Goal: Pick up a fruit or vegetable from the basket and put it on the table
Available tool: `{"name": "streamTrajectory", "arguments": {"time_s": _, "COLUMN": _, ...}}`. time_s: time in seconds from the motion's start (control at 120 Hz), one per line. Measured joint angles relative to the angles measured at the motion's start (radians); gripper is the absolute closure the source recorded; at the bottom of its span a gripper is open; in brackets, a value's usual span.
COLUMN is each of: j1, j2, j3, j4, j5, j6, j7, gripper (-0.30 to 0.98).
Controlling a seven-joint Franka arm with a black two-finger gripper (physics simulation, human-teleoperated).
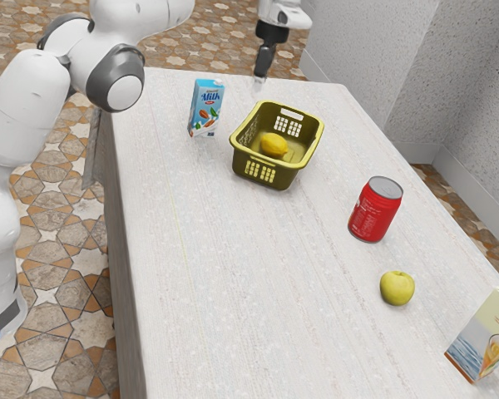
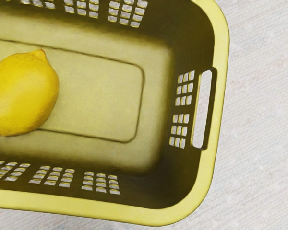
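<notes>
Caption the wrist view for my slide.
Oval yellow lemon lying inside a rectangular olive plastic basket with perforated walls.

From my remote station I note an olive-yellow basket [image 1: 287, 177] patterned with grids of small squares, a bright yellow lemon [image 1: 274, 145], a yellow-green apple [image 1: 397, 288], and a red can [image 1: 373, 213] with white markings and a silver-grey top. The milk carton [image 1: 205, 108] is blue with white lettering; the juice carton [image 1: 482, 337] cream, with a blue water print and an orange drink. Tabletop [image 1: 233, 274] off-white, faintly streaked; walls [image 1: 399, 66] pale grey, speckled; floor [image 1: 58, 216] tiled in brown, cream and orange geometric shapes; my arm [image 1: 25, 96] white with dark grey joint bands.
</notes>
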Motion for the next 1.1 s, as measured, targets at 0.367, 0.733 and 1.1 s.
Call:
{"name": "streamTrajectory", "arguments": {"time_s": 0.367, "j1": 0.001, "j2": 0.000, "j3": 0.000, "j4": 0.000, "j5": -0.003, "j6": 0.058, "j7": 0.254, "gripper": 0.00}}
{"name": "streamTrajectory", "arguments": {"time_s": 0.733, "j1": 0.001, "j2": -0.120, "j3": 0.003, "j4": 0.008, "j5": 0.001, "j6": 0.060, "j7": 0.392, "gripper": 0.01}}
{"name": "streamTrajectory", "arguments": {"time_s": 1.1, "j1": -0.049, "j2": -0.430, "j3": -0.450, "j4": -0.073, "j5": 0.262, "j6": -0.010, "j7": 0.460, "gripper": 0.00}}
